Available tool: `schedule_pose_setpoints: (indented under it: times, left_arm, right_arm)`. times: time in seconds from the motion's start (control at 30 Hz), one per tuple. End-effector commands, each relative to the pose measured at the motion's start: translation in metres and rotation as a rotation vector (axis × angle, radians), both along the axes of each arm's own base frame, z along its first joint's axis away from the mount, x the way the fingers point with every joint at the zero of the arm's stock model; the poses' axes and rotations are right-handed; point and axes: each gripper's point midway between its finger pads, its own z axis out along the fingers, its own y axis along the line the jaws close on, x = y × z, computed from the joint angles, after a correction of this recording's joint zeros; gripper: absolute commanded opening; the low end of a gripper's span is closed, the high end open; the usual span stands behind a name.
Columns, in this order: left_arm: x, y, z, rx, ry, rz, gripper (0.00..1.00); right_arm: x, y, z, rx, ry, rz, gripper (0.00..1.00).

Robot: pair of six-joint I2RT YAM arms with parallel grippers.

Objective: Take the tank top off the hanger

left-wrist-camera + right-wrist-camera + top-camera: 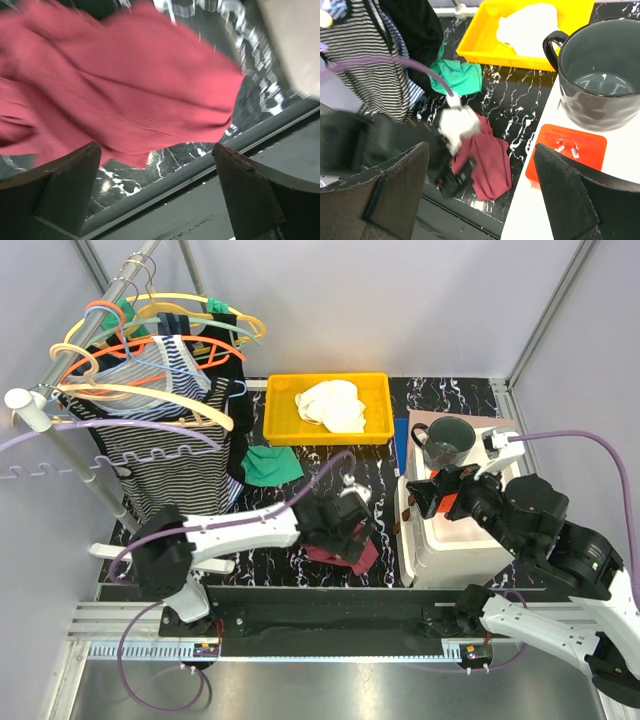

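Note:
A dark red garment [348, 559] lies crumpled on the black marbled table; it also shows in the left wrist view [115, 85] and the right wrist view [491, 161]. My left gripper [345, 528] hovers just over it, jaws open and empty [157, 172]. A striped tank top [170, 455] hangs on a hanger [150, 395] on the rack at the left, among several coloured hangers. My right gripper [425, 495] is open and empty [480, 175], over the white box, far from the rack.
A yellow tray [280, 425] holding white cloth stands at the back. A green cloth [268, 465] lies beside the hanging clothes. A dark mug [445, 440] and an orange plate [565, 150] sit on the white box [450, 545]. A black rail [330, 605] runs along the front edge.

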Motion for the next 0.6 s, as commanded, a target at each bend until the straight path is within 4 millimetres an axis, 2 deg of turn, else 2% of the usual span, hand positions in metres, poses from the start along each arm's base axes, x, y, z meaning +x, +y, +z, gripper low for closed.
schedule_pose_setpoints:
  times: [0.0, 0.03, 0.13, 0.27, 0.4, 0.47, 0.5, 0.57]
  left_arm:
    - [-0.021, -0.003, -0.046, 0.089, 0.034, -0.005, 0.99]
    - [-0.026, 0.002, -0.062, 0.131, 0.049, -0.003, 0.99]
    - [-0.023, 0.012, -0.08, 0.187, 0.032, 0.017, 0.96]
    - [-0.016, 0.012, -0.085, 0.188, -0.015, -0.001, 0.91]
    - [-0.012, 0.008, -0.072, 0.195, -0.035, -0.017, 0.83]
    - [-0.016, 0.007, -0.063, 0.169, -0.019, -0.018, 0.84]
    - [-0.018, 0.008, -0.052, 0.141, -0.016, -0.008, 0.85]
    - [-0.023, 0.006, -0.039, 0.103, -0.006, -0.015, 0.9]
  right_arm:
    - [0.008, 0.007, 0.005, -0.01, -0.001, -0.006, 0.93]
    - [0.008, 0.008, 0.004, -0.011, -0.001, -0.001, 0.93]
    - [0.008, 0.011, 0.001, -0.011, 0.008, 0.006, 0.93]
    - [0.006, 0.011, -0.004, -0.001, 0.019, 0.008, 0.93]
    - [0.005, 0.01, -0.001, 0.014, 0.016, 0.008, 0.93]
    - [0.004, 0.006, 0.001, 0.017, 0.007, -0.003, 0.93]
    - [0.004, 0.004, 0.002, 0.016, 0.002, -0.009, 0.93]
    - [0.004, 0.001, 0.004, 0.021, -0.006, -0.022, 0.93]
